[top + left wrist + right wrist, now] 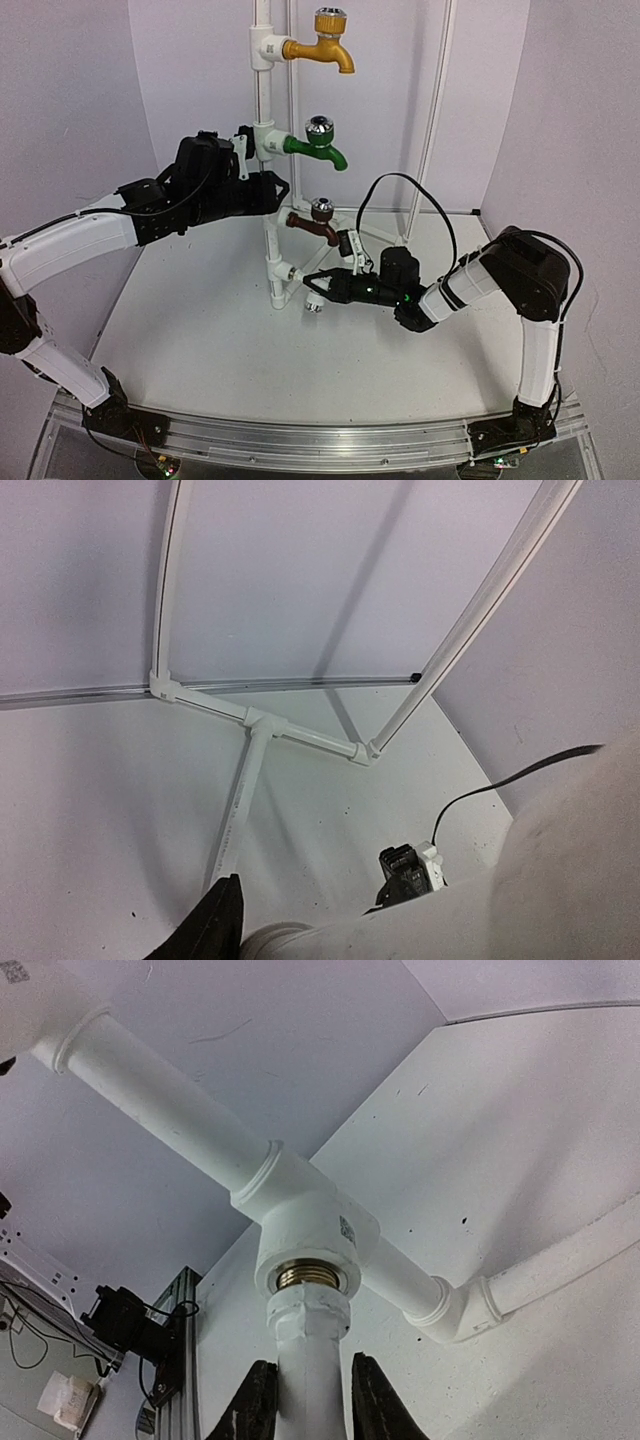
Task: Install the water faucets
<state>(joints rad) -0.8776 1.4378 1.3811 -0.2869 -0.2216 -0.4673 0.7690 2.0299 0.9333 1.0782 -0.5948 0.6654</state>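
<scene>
An upright white pipe (262,110) carries a yellow faucet (320,48), a green faucet (315,146) and a brown faucet (313,223). My right gripper (327,288) is shut on the white water faucet (314,298) at the lowest T-fitting (282,272). In the right wrist view both fingers (372,1400) clamp the white faucet's stem (308,1365), and its hex end meets the brass thread (312,1277) of the T-fitting (310,1225). My left gripper (272,192) is shut on the upright pipe between the green and brown faucets; only one finger (212,928) shows in the left wrist view.
The pipe stand's base pipes (300,735) lie on the white table, with slanted white rods (430,110) rising behind. White walls enclose the table. A black cable (420,195) loops over the right arm. A metal rail (300,435) runs along the near edge.
</scene>
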